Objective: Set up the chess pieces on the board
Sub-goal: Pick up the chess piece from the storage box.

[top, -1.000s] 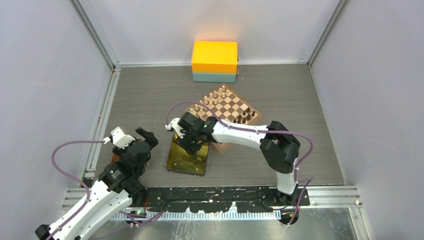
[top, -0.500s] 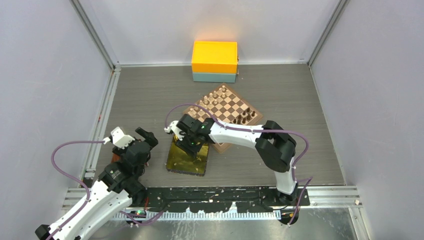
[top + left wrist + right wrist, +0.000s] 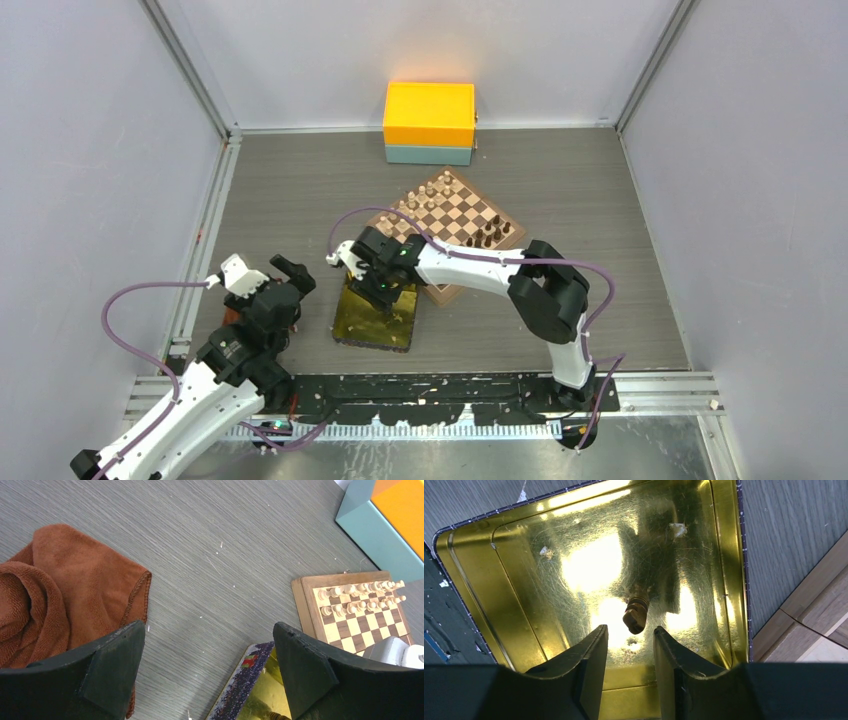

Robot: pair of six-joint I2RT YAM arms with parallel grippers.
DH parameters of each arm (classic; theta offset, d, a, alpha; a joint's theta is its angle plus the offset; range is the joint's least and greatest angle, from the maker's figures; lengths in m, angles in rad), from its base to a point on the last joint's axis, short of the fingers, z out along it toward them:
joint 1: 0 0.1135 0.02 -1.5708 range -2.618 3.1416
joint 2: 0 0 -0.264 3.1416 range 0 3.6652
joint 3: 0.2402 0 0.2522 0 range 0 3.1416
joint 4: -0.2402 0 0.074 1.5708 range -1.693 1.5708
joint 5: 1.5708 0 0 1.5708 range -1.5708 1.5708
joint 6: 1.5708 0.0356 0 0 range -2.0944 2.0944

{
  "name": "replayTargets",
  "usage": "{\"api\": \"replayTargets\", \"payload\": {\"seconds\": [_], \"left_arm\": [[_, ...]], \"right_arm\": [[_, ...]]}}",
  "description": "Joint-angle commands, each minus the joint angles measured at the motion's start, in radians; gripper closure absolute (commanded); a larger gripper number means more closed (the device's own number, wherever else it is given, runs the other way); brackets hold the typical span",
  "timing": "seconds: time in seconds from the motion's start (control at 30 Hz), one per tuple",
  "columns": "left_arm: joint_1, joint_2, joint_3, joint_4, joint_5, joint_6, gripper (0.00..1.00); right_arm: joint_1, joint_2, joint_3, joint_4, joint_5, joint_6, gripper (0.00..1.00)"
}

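Chess piece [image 3: 636, 615]: small, dark brown, turned wood, standing upright near the gold tray's middle.
Gold tray [image 3: 719, 555]: shiny, scratched; holds that one piece.
Right gripper [image 3: 629, 635]: above the tray, fingers apart, piece showing between them.
Left gripper [image 3: 207, 630]: left of the tray, jaws wide apart.
Board [image 3: 460, 212]: just beside the tray's far right side.

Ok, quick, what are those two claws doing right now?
Left gripper: open, empty.
Right gripper: open over the gold tray, around a standing chess piece, not gripping it.
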State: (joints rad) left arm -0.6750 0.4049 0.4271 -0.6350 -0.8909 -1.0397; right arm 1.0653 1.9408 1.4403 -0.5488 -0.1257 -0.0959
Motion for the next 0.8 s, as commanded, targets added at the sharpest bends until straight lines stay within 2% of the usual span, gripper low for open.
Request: {"api": "replayTargets", "payload": {"seconds": [0.0,0.77], "left_arm": [[-0.004,-0.011,0.031,0.006,-0.048,0.0,0.0],[-0.003,-0.066,0.028,-0.042,-0.078,-0.015,0.0]], "right_arm": [[0.005,0.004,0.051,0.007,-0.015,-0.019,0.56],[0.006,0.026,0.071,0.004,-0.018,-0.03,0.6]]}}
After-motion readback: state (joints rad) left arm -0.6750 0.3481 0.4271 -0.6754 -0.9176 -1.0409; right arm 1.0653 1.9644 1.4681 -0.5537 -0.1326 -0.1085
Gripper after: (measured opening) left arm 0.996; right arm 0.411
